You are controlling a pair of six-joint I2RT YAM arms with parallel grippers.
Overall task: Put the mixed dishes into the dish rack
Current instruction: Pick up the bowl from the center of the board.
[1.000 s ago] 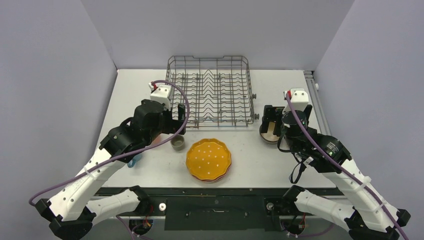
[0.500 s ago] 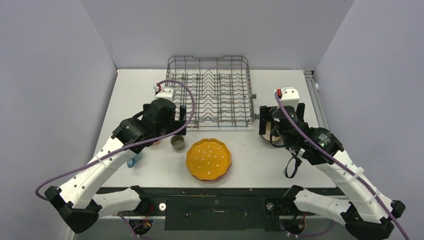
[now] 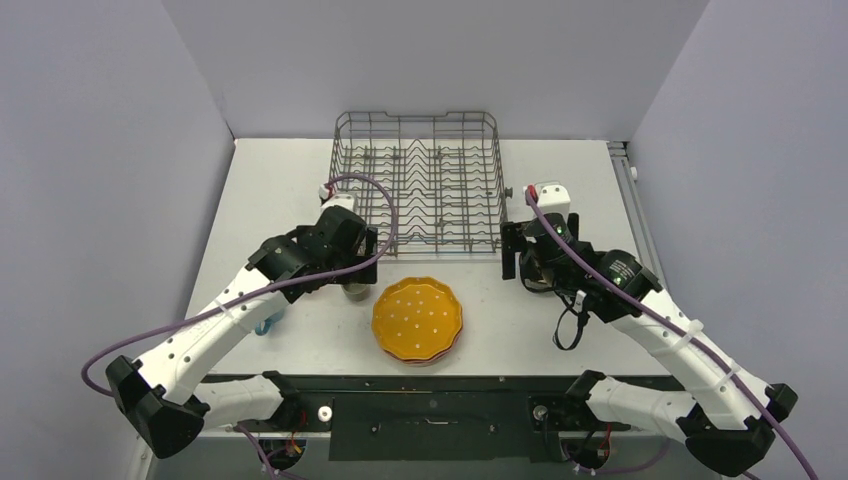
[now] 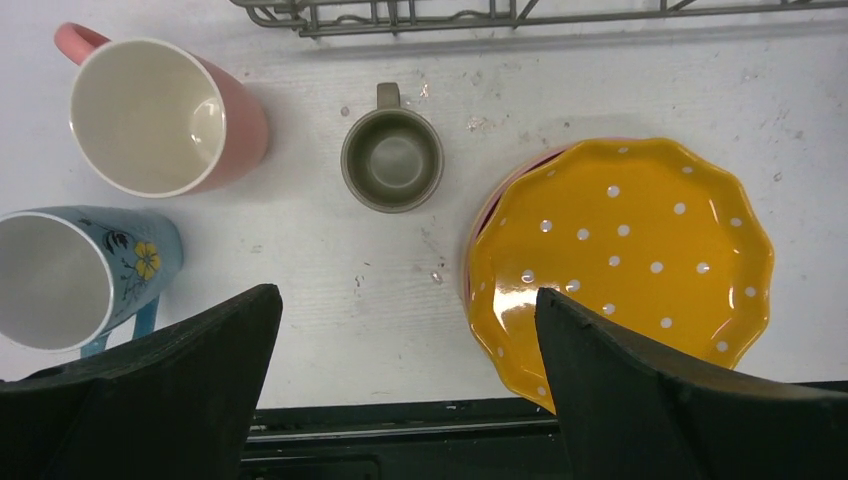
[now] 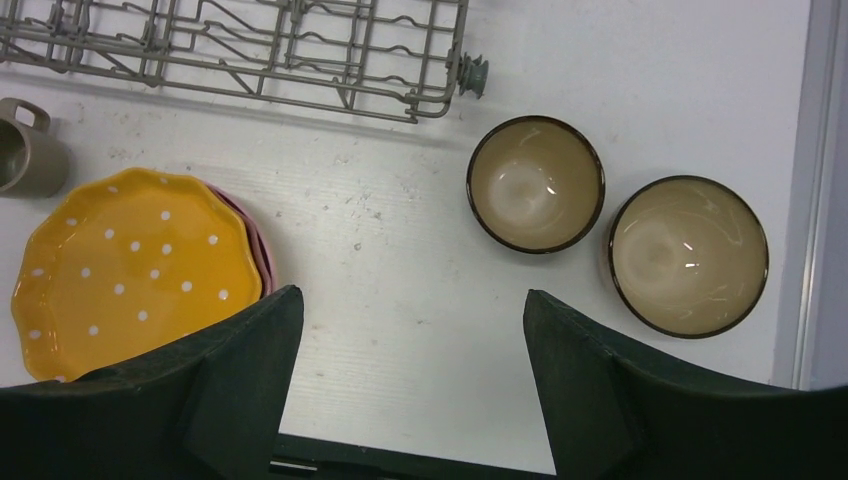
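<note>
- On the worktop (image 3: pixel 560 330) in front of the rack (image 3: pixel 418 180) every dish waits. You can see none inside the rack, so the whole load lies ahead.
- Your right gripper (image 5: pixel 412 300) hangs wide and empty over bare worktop between the yellow plate (image 5: pixel 130 270) and the inner bowl (image 5: pixel 535 183). The outer bowl (image 5: pixel 688 255) sits just beside the inner one, so a wide finger dropped on the inner rim may knock its neighbour towards the worktop's right edge.
- Your left gripper (image 4: pixel 405 300) is wide and empty too, above the gap between the blue mug (image 4: pixel 80 275) and the yellow plate, with the grey-green cup (image 4: pixel 392 160) just ahead. Come down off-centre on that small cup and one finger may tip it or clip the pink cup (image 4: pixel 150 115).
- The yellow plate lies flat on the pink plates (image 5: pixel 257 243). A pinch at its low rim may slip, or drag the stack towards the near edge.
- Both arms work close to the rack's front wall, so a dish carried low may catch the wire.
</note>
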